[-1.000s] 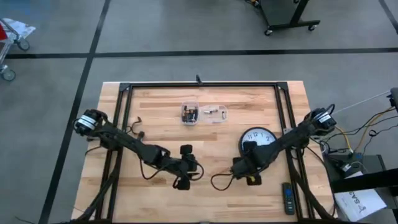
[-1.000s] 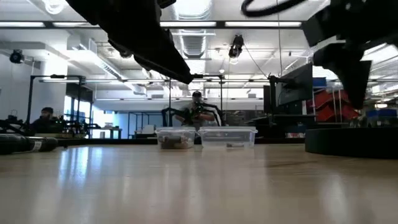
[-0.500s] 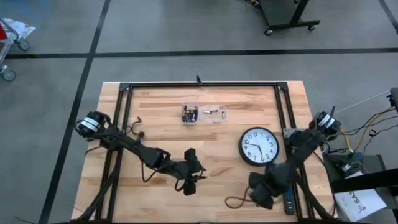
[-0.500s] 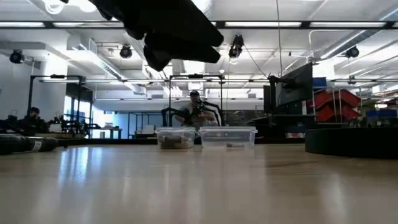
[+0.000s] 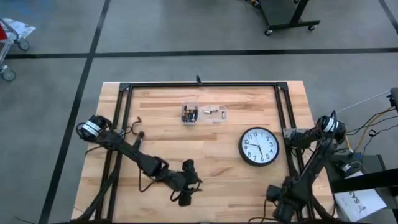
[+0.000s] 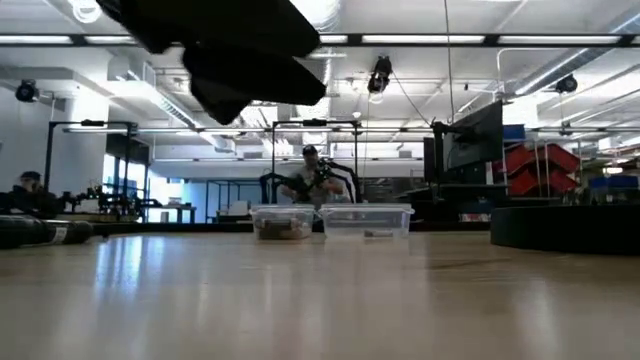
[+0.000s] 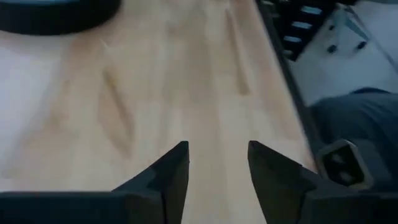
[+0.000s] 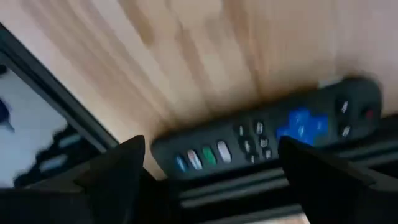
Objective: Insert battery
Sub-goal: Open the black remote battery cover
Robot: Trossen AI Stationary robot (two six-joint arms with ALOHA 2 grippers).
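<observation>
A black remote with coloured buttons lies at the table's near right corner; in the high view my right arm hides it. My right gripper hangs open just above it. A round black-rimmed clock lies face up on the right half. My left gripper is open over bare wood near the front middle, nothing between its fingers. Two clear boxes stand at the far middle; the left one holds small dark pieces. I cannot make out a single battery.
A black metal frame runs along the table's far, left and right sides. Bare wood lies between the boxes and my left gripper. In the low view the boxes stand mid-table and the clock's rim shows at the right.
My right gripper has left the clock's near left side and swung toward the table's near right corner, above the remote; the clock now shows whole. My left gripper has drifted toward the near edge.
</observation>
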